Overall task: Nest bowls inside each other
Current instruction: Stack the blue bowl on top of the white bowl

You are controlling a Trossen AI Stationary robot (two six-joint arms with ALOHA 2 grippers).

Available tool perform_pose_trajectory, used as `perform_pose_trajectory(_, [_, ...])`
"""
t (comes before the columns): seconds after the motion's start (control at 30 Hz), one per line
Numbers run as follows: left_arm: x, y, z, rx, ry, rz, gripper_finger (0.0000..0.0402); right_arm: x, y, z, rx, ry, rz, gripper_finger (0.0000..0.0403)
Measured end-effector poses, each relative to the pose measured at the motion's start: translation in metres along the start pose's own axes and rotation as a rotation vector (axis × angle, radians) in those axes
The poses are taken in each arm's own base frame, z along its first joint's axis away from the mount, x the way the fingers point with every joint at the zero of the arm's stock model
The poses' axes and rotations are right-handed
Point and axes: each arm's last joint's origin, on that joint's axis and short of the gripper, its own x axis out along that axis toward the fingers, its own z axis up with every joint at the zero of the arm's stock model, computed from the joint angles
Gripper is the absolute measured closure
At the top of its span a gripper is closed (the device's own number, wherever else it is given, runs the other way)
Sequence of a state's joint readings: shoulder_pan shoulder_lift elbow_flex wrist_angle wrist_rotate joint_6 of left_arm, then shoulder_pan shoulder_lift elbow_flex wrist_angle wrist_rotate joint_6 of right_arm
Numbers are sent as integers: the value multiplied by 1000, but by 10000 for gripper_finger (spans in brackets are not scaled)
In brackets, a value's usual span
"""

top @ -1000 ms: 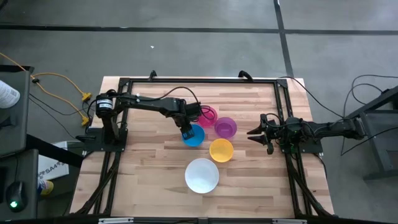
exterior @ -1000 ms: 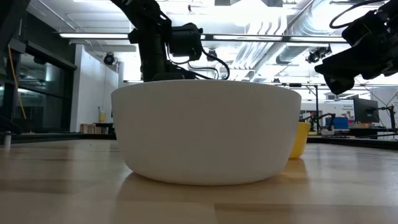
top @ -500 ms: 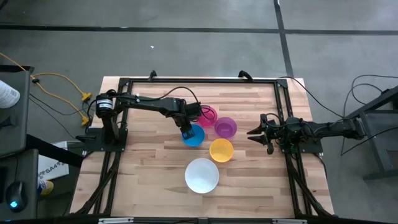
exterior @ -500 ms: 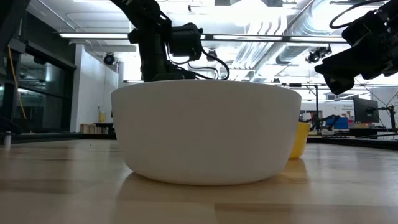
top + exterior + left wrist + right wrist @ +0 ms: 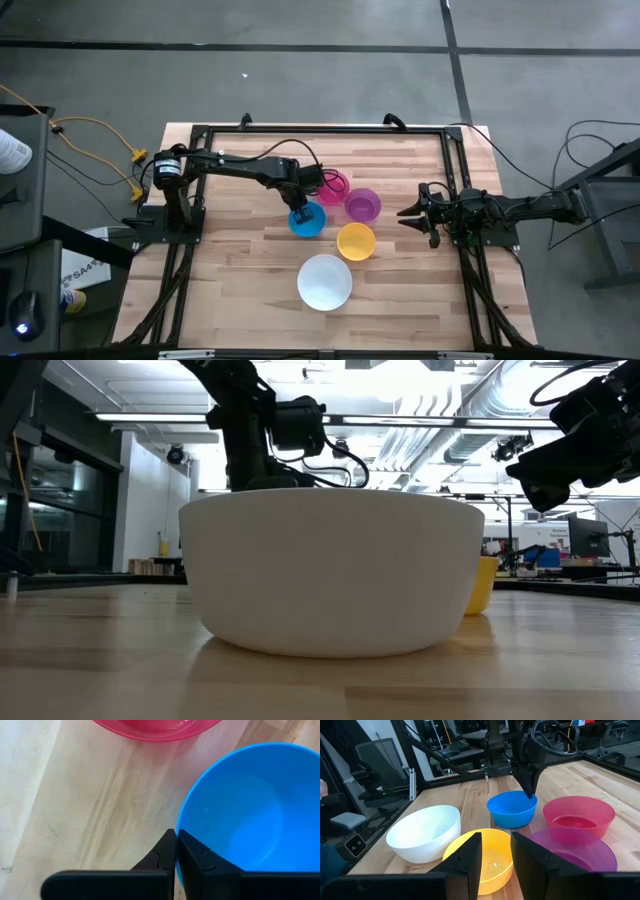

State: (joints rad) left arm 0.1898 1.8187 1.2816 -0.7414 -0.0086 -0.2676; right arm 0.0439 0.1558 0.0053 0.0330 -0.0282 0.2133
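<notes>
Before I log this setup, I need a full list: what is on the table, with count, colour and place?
blue bowl: one, blue, table centre, rim pinched by the left gripper
pink-red bowl: one, behind the blue
purple bowl: one, right of the blue
yellow-orange bowl: one, front of the purple
white bowl: one, larger, nearest the front edge
table: one, light wood
left gripper: shut on the blue bowl's rim
right gripper: open, waiting at the right side

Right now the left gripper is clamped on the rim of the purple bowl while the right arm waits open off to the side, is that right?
Not quite. The left gripper is clamped on the rim of the blue bowl, not the purple one, as the left wrist view shows. The right gripper does wait open off to the side.
</notes>
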Motion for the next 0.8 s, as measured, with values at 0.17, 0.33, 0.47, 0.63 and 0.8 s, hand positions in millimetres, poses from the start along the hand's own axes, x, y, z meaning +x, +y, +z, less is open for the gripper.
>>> perform_pose_trajectory(0.17, [0,0,0,0,0,0,398,0,0,0,0,0,0,306])
perform_pose_trajectory(0.33, [0,0,0,0,0,0,399,0,0,0,0,0,0,306])
perform_pose_trajectory(0.47, [0,0,0,2,0,1,400,0,0,0,0,0,0,306])
perform_pose_trajectory(0.63, [-10,-2,7,23,-6,3,400,0,0,0,0,1,0,306])
perform_pose_trajectory(0.8, [-29,-4,18,57,-20,4,401,0,0,0,0,0,0,306])
